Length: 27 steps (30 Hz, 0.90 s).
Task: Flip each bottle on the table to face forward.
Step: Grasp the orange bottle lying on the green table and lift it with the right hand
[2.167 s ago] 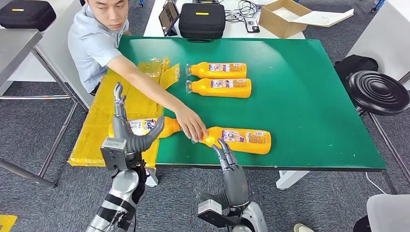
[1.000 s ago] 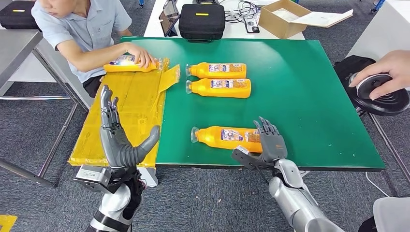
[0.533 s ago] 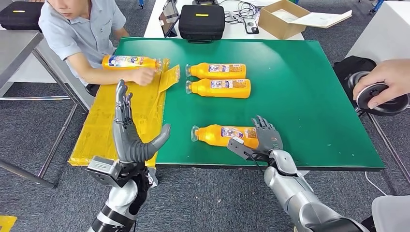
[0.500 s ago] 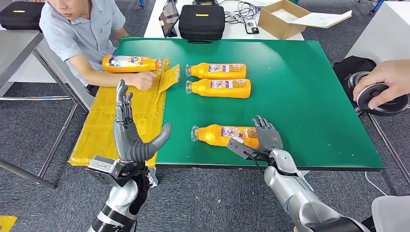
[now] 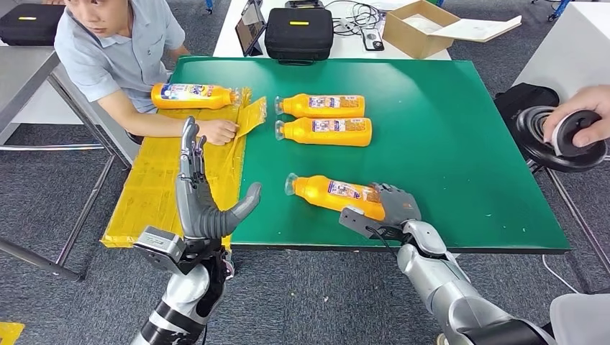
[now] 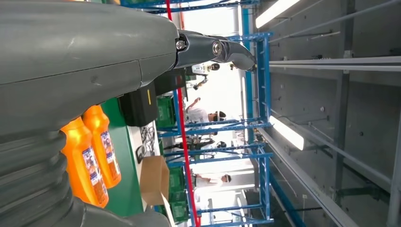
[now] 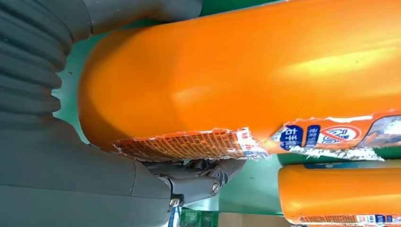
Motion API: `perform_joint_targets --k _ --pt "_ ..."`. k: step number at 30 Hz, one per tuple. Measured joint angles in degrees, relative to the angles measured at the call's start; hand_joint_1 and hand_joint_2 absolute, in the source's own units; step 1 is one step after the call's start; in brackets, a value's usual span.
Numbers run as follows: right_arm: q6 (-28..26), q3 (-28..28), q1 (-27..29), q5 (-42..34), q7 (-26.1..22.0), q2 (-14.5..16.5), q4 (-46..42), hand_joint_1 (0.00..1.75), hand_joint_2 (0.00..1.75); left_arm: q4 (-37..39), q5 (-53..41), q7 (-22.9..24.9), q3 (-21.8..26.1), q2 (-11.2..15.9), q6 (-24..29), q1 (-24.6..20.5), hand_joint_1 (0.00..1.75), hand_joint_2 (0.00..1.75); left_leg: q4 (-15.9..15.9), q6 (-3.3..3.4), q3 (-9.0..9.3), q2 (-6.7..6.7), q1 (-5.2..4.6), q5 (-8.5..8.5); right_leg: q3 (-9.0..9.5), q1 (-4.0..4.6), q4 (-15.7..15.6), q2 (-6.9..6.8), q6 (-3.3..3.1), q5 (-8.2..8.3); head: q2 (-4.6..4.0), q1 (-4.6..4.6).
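An orange bottle (image 5: pixel 332 195) lies near the front edge of the green table (image 5: pixel 446 129), its cap pointing left and its back label up. My right hand (image 5: pixel 392 206) grips its base end; in the right wrist view the bottle (image 7: pixel 265 80) sits against the palm with fingers (image 7: pixel 198 182) curled under it. Two more orange bottles (image 5: pixel 322 106) (image 5: pixel 325 131) lie side by side farther back, also seen as the pair of bottles (image 6: pixel 94 151) in the left wrist view. My left hand (image 5: pixel 203 194) is raised off the table's front left, fingers spread, holding nothing.
A person sits at the far left, a hand (image 5: pixel 218 131) resting on the yellow sheet (image 5: pixel 180 172) where another bottle (image 5: pixel 193 95) lies. A black case (image 5: pixel 298 31) and a cardboard box (image 5: pixel 417 27) stand behind the table. Another person's hand holds a small round black-and-white object over a black stool (image 5: pixel 557 140) at the right.
My right hand closed on the near bottle's base and turned it, the cap end swinging away. My left hand rose slightly. The person's hand settled on the yellow sheet.
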Motion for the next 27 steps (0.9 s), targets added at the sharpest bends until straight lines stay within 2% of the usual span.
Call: perform_joint_targets --k 7,10,14,17,23,27 --pt "-1.5 -0.6 0.5 -1.9 -1.9 -0.1 0.0 1.75 1.75 0.1 0.2 0.7 0.0 -0.2 1.4 0.0 0.0 1.75 0.0 0.0 -0.01 -0.01 0.0 -0.01 0.0 0.0 0.0 0.0 0.0 -0.01 0.0 0.0" --pt "-3.5 -2.0 1.7 -4.9 -5.2 0.1 -0.1 1.75 1.75 0.8 0.9 2.2 0.3 -0.6 3.9 0.0 0.0 1.75 0.0 0.0 -0.02 -0.02 0.0 -0.01 0.0 0.0 0.0 0.0 0.0 -0.01 0.0 0.0" --pt "-5.2 -5.6 5.2 -12.7 -12.3 0.9 -2.4 1.75 1.75 2.6 4.1 4.9 1.2 -1.2 5.5 0.4 0.0 1.75 0.0 0.01 -0.03 -0.01 0.0 -0.02 0.0 0.0 0.0 0.0 0.0 -0.01 0.0 0.01" --pt "-5.8 -8.3 9.0 -17.7 -15.8 1.8 -6.4 1.75 1.75 3.4 6.7 6.6 1.7 -1.4 5.3 1.5 0.0 1.75 0.0 0.0 -0.1 -0.03 0.0 -0.03 -0.05 0.01 0.0 0.0 0.0 -0.01 0.0 -0.01" --pt "-5.0 -11.4 17.8 -29.3 -18.5 3.5 -19.8 1.75 1.75 4.3 14.2 11.0 1.8 -1.5 1.2 3.6 0.0 1.75 0.0 0.0 -0.33 -0.08 0.0 -0.03 -0.23 0.0 0.0 -0.02 0.0 -0.03 0.0 -0.01" --pt "-9.8 -11.9 23.6 -36.6 -19.9 5.4 -33.3 1.75 1.75 5.7 19.4 14.6 1.8 -1.3 -2.0 4.2 0.0 1.75 0.0 0.0 -0.47 -0.06 0.0 -0.03 -0.38 0.0 0.0 -0.02 0.0 -0.03 0.0 0.0"
